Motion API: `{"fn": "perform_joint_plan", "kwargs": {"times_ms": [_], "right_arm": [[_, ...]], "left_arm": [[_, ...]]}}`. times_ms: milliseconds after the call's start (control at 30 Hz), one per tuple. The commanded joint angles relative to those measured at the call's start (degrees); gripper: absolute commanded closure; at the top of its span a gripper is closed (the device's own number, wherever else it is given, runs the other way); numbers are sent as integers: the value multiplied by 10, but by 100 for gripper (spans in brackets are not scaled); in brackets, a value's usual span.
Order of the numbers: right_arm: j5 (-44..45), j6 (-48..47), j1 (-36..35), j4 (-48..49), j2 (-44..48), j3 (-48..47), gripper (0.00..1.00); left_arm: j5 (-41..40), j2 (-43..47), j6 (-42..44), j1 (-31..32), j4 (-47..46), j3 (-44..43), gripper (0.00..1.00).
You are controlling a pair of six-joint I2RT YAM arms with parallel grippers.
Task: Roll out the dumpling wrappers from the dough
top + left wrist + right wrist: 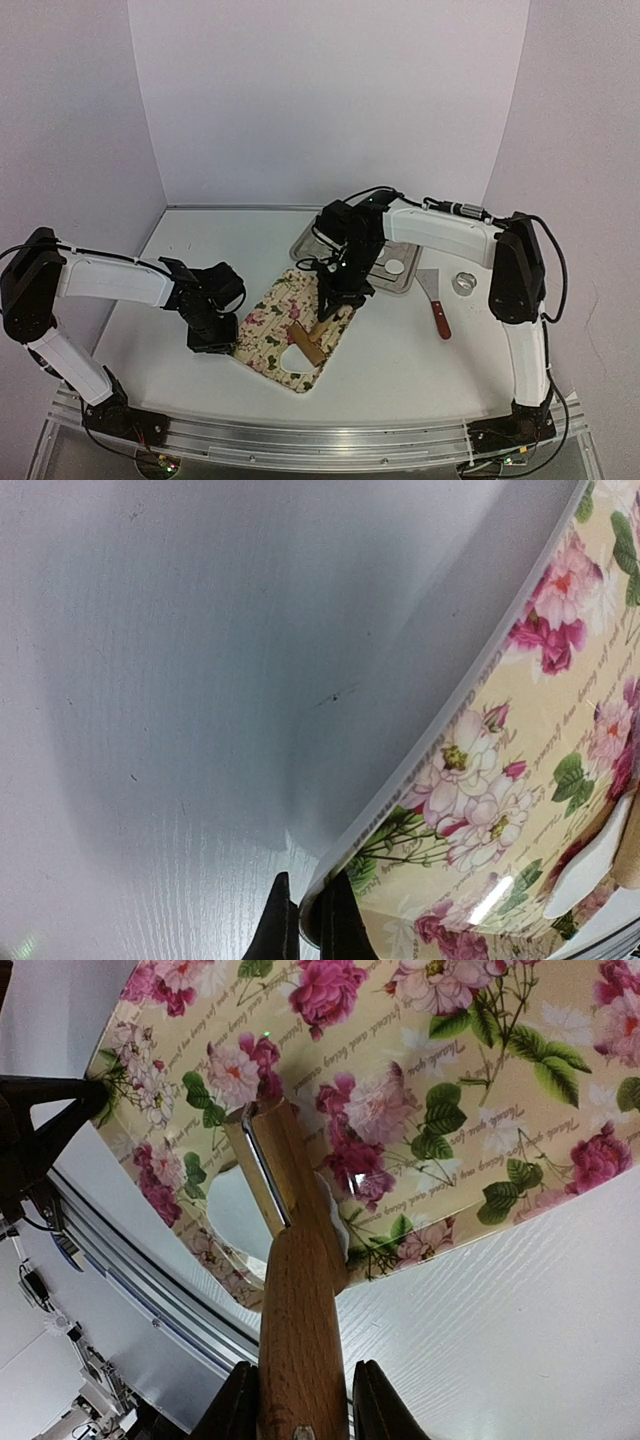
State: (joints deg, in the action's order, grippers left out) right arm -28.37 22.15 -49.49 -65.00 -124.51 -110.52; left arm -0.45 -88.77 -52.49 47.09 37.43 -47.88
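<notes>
A floral cutting board [285, 320] lies mid-table. My right gripper [335, 297] is shut on the handle of a wooden rolling pin [306, 341], which rests on the board's near half. In the right wrist view the pin [300, 1340] sits between my fingers [232, 1410], and a thin strip of white dough [335, 1210] shows under it. My left gripper [212, 338] is shut on the board's left edge [420, 760]; its fingertips [340, 920] pinch the rim. White round dumpling wrappers lie in the metal tray [310, 245] at the back.
A scraper with a red handle [438, 308] and a metal ring cutter [465, 283] lie right of the tray. The board has a cutout hole [232, 1210] near its front end. A metal rail [300, 440] runs along the table's near edge.
</notes>
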Motion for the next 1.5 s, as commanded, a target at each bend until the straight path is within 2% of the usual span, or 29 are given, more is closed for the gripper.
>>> {"fn": "perform_joint_plan", "kwargs": {"times_ms": [0, 167, 533, 1133, 1467], "right_arm": [[99, -4, -7, 1, -68, 97, 100], [81, 9, -7, 40, -78, 148, 100], [87, 16, -7, 55, -102, 170, 100], [154, 40, -7, 49, -123, 183, 100], [231, 42, 35, 13, -63, 208, 100]], "left_arm": [[-12, 7, 2, -2, 0, 1, 100], [-8, -1, 3, -1, -2, 0, 100], [0, -13, 2, -1, -12, -3, 100], [2, -19, -1, -1, -17, -4, 100], [-21, 22, -32, -2, 12, 45, 100]]}}
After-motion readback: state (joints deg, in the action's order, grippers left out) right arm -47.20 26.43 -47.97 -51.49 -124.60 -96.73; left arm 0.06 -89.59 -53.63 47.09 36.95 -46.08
